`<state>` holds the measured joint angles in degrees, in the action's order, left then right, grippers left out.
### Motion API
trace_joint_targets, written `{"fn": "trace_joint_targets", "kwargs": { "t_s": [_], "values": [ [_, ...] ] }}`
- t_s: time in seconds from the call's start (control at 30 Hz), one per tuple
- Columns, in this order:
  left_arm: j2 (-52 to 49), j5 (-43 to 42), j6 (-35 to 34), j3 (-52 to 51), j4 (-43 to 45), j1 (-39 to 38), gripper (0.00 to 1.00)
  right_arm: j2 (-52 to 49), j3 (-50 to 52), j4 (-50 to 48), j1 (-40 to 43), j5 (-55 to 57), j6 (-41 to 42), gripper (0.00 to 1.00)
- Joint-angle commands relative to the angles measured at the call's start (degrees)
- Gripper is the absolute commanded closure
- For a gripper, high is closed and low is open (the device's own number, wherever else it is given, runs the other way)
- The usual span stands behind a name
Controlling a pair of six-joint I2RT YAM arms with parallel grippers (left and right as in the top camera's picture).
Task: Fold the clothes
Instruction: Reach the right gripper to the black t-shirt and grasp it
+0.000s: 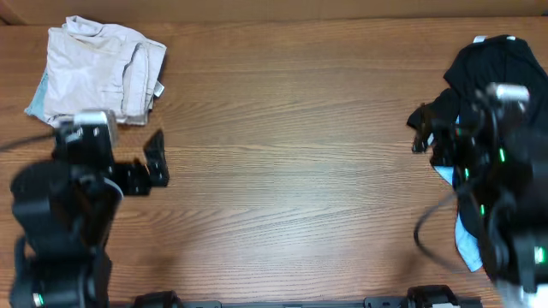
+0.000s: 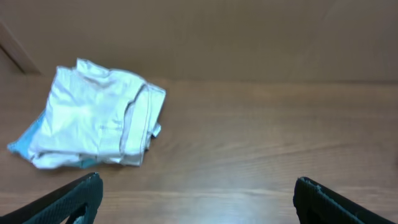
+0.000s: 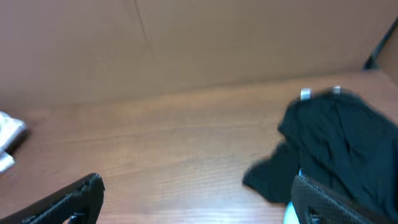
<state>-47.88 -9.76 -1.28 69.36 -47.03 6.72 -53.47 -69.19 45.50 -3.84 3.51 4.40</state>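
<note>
The black T-shirt (image 1: pixel 486 67) lies crumpled at the far right of the table. In the right wrist view it (image 3: pixel 339 143) sits ahead and to the right, with a small white label (image 3: pixel 305 94) at its far edge. My right gripper (image 1: pixel 419 130) is open and empty just left of the shirt; in its wrist view (image 3: pixel 199 190) the right finger is next to the black cloth. My left gripper (image 1: pixel 157 159) is open and empty over bare wood at the left, also shown in its wrist view (image 2: pixel 199 190).
A folded cream-beige garment (image 1: pixel 96 73) lies at the back left, ahead and left of my left gripper (image 2: pixel 99 118), with light blue cloth (image 2: pixel 25 142) under it. Light blue cloth (image 1: pixel 467 239) shows under my right arm. A cardboard wall (image 3: pixel 199 43) stands behind the table.
</note>
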Motion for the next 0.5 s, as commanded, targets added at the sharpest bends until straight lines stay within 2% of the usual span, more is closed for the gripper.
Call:
{"fn": "trace_joint_targets", "kwargs": {
  "t_s": [0.0, 0.23, 0.47],
  "values": [
    [-6.21, -0.83, 1.55, 6.47, -3.85, -0.37, 0.00, -8.55, -5.68, 2.73, -0.26, 1.03, -0.39, 0.00],
    [-17.14, 2.29, 1.53, 7.72, -8.26, -0.37, 0.00, -22.97, -6.19, -0.68, 1.22, 5.49, 0.28, 0.00],
    [-29.31, 3.08, 1.55, 7.72, -8.48, -0.37, 0.00, -33.27, -6.19, -2.84, 12.79, 5.25, 7.61, 0.00]
  ]
}}
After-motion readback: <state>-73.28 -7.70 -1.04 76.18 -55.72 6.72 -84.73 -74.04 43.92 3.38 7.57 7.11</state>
